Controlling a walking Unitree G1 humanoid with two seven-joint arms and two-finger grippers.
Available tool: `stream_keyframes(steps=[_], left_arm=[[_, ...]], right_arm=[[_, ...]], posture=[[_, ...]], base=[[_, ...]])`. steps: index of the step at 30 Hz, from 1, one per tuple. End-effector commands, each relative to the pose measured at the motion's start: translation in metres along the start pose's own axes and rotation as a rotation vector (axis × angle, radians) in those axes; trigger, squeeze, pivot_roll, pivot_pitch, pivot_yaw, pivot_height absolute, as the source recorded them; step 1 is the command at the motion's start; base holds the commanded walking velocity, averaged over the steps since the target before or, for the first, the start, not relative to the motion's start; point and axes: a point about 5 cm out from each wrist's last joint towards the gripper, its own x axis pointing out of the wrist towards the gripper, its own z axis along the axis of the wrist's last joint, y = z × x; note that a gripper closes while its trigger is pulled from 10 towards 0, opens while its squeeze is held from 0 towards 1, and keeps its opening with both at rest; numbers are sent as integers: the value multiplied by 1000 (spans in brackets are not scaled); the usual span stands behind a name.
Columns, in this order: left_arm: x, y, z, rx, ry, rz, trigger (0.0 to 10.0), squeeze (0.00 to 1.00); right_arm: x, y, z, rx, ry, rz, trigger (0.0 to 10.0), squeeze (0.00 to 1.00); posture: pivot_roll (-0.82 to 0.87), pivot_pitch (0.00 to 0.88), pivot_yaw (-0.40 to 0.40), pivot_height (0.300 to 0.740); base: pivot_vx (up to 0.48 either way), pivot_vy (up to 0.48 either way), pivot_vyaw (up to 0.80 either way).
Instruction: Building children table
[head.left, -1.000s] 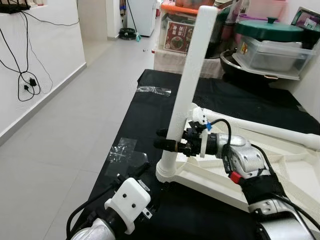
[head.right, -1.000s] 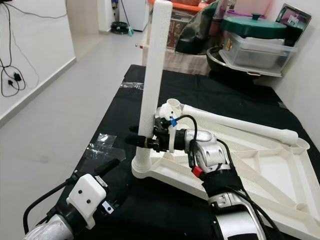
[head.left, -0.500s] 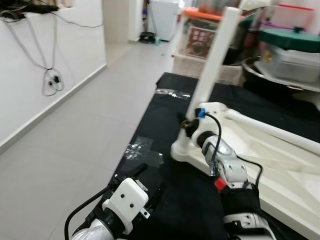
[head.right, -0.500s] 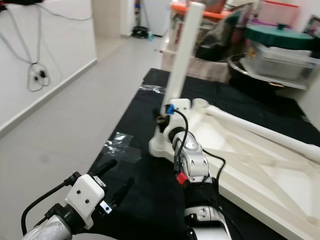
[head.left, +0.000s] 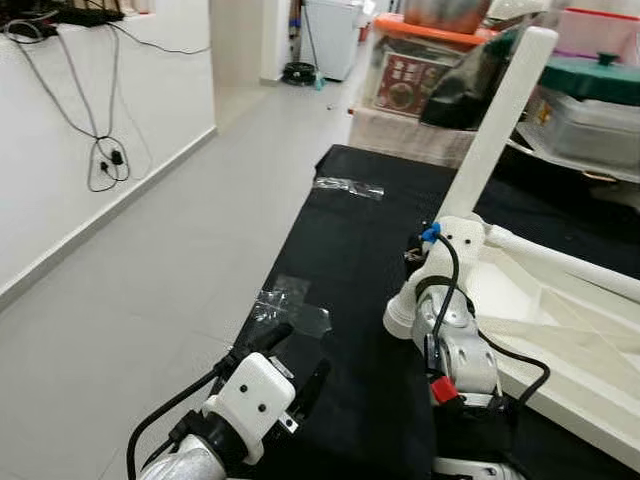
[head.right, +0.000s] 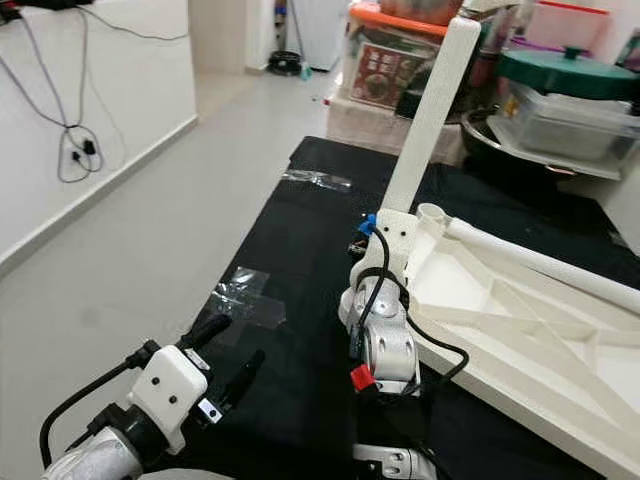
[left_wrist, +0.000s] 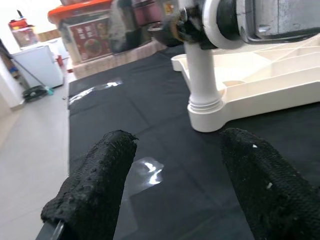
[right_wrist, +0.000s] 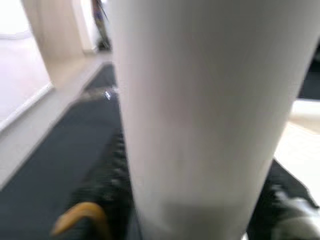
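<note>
Two arms are in front of us, and we use the white table leg (head.right: 428, 118) as our landmark. Nearest to us, down low and off to the left of the leg, hangs our left gripper (head.right: 226, 358). Its two black fingers (left_wrist: 92, 182) are spread wide apart with nothing between them, over the black mat (head.left: 350, 225). The foot of the leg is a little way past those fingers.

Next comes our right gripper (head.left: 418, 254). It is right up against the lower part of the leg, so this arm is the nearer one. The leg stands up from the corner of the white tabletop (head.right: 530, 335), which lies upside down on the mat. Its long way runs up, and it leans a bit to the right.

The right fingers are closed on the leg. Up close the leg is one blurry white shape (right_wrist: 200, 110).

Behind the leg are boxes (head.left: 400, 75), too fuzzy to read.
</note>
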Motion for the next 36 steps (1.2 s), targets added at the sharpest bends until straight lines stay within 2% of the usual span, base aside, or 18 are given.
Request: stream_keyframes(steps=[1,2,3,4,7,11,13,14,15,16,18,19,21,25,26,31,34,36], left_arm=[[0,-1,-3,9,17,-8,10000,0],[0,-1,-3,9,17,-8,10000,0],[0,-1,-4,10,19,-8,10000,0],[0,-1,-4,10,19,-8,10000,0],[1,-1,-4,14,18,-7,10000,0],[1,0,-4,15,17,-5,10000,0],[1,1,-3,21,15,-4,10000,0],[1,1,-3,21,15,-4,10000,0],[1,1,-3,20,15,-2,10000,0],[1,1,-3,20,15,-2,10000,0],[1,1,-3,20,15,2,10000,0],[1,1,-3,20,15,2,10000,0],[0,2,-3,21,17,4,10000,0],[0,2,-4,23,17,6,10000,0],[0,2,-3,23,17,6,10000,0],[-1,2,-4,24,17,7,10000,0],[-1,2,-4,25,18,9,10000,0],[-1,2,-6,23,24,11,10000,0]], right_arm=[[-3,7,-10,51,14,51,10000,1000],[-3,7,-10,51,14,51,10000,1000],[4,7,-8,63,-9,151,10000,0],[4,7,-8,63,-9,151,10000,0],[12,6,-4,98,11,569,10000,0],[12,6,-5,86,28,625,10000,0],[1,2,-11,60,150,1002,10000,0],[1,2,-11,60,150,1002,10000,0],[-5,-1,-13,48,200,1138,10000,0],[-5,-1,-13,48,200,1138,10000,0],[-20,-5,-20,-17,274,1373,10000,0],[-20,-5,-20,-17,274,1373,10000,0],[-26,-4,-27,-56,327,1504,10000,0],[-24,1,-33,-100,327,1525,10000,0],[-21,3,-37,-113,326,1488,0,0],[-11,8,-42,-127,275,1329,0,0],[-10,7,-41,-137,252,1289,0,0],[-1,2,-45,-125,228,1026,0,0]], posture=[[128,10,-146,740],[128,10,-146,740],[128,10,-146,740],[128,10,-146,740],[130,10,-144,740],[130,8,-143,740],[133,8,-144,740],[133,8,-144,740],[139,6,-149,740],[139,6,-149,740],[141,7,-150,740],[141,7,-150,740],[146,3,-149,740],[149,0,-148,740],[151,0,-150,740],[153,0,-149,740],[151,0,-150,740],[139,0,-146,740]], base=[[0,0,0],[0,0,0],[0,0,0],[0,0,0],[0,0,0],[0,0,0],[0,0,0],[0,0,0],[0,0,0],[0,0,0],[0,0,0],[0,0,0],[0,0,0],[0,0,0],[0,0,0],[0,0,0],[0,0,0],[0,0,0]])
